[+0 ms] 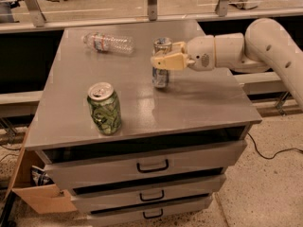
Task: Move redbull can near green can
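The redbull can, slim and silver with blue markings, stands upright in the middle of the grey table top. My gripper reaches in from the right and its cream fingers are shut around the can's middle. The can's base is at or just above the surface. The green can, wider with a leafy pattern and a silver top, stands upright near the table's front left. It is to the left of and in front of the redbull can, with a gap between them.
A clear plastic bottle lies on its side at the table's back left. Drawers sit under the top. A cardboard box is on the floor at the left. A railing runs behind the table.
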`<control>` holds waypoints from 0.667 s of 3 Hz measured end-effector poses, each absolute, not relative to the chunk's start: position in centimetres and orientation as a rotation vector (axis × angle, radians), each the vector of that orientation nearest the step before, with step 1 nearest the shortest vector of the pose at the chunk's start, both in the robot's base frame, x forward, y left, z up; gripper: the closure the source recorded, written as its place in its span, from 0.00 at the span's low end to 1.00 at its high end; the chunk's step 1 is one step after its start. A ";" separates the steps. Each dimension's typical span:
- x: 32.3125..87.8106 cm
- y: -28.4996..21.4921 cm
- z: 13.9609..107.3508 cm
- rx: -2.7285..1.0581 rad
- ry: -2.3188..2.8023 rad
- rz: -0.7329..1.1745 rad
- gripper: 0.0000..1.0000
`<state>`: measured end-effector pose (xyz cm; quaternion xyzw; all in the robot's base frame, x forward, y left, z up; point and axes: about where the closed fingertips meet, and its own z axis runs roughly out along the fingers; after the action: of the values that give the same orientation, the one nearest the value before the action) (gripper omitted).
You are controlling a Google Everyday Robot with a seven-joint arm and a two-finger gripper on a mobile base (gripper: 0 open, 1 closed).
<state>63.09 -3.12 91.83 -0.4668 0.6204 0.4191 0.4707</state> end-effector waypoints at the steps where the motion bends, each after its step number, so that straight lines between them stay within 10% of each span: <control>1: 59.5 -1.8 91.3 -1.142 1.501 1.118 1.00; 2: 56.9 0.1 92.2 -1.171 1.443 1.191 1.00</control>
<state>56.89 0.09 92.17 -0.4738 0.5837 0.4816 0.4505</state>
